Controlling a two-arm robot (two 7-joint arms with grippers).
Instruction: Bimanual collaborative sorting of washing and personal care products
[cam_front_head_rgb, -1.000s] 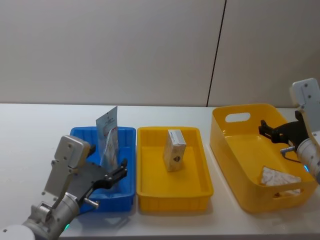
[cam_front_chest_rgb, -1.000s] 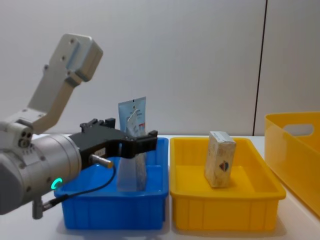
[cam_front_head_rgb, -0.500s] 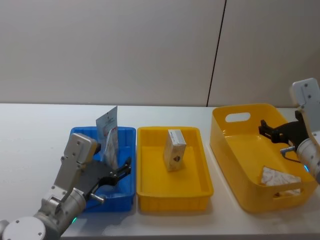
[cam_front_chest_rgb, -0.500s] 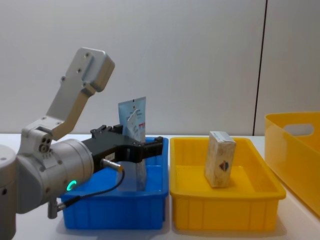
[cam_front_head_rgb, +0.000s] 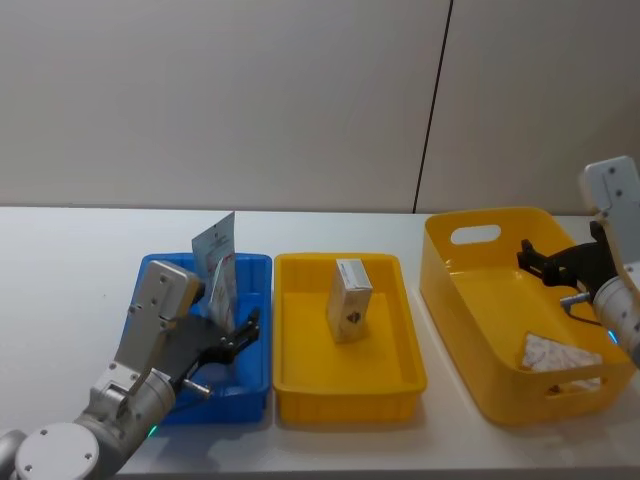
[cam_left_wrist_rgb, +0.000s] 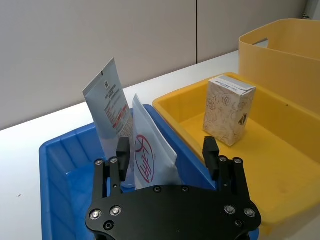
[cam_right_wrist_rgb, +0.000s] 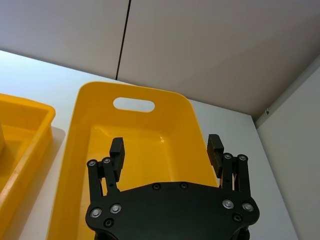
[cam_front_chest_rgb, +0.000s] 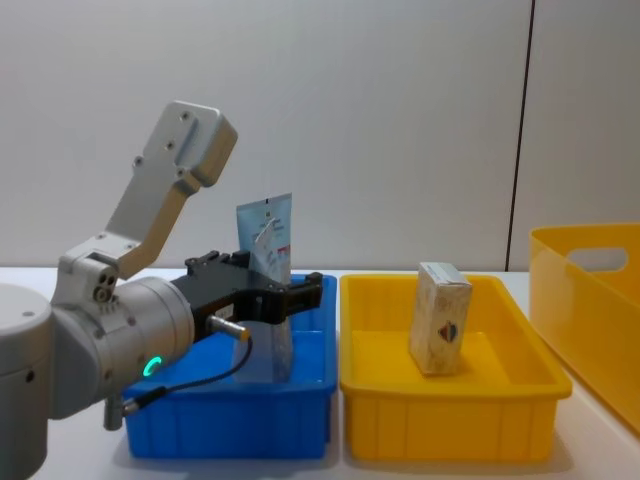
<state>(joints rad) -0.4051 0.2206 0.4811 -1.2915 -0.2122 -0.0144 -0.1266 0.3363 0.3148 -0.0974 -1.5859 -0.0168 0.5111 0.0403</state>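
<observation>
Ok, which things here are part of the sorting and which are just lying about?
Part of the sorting: upright tube and second tube in the blue bin; carton in the yellow tray; white packet in the yellow basket; left tool and right tool, both open.
Just there: the table, the wall.

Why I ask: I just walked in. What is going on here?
The robot's left hand is open over the blue bin, its fingers either side of a light-blue tube standing there. A beige carton stands in the middle yellow tray. The right hand hangs open over the large yellow bin.
</observation>
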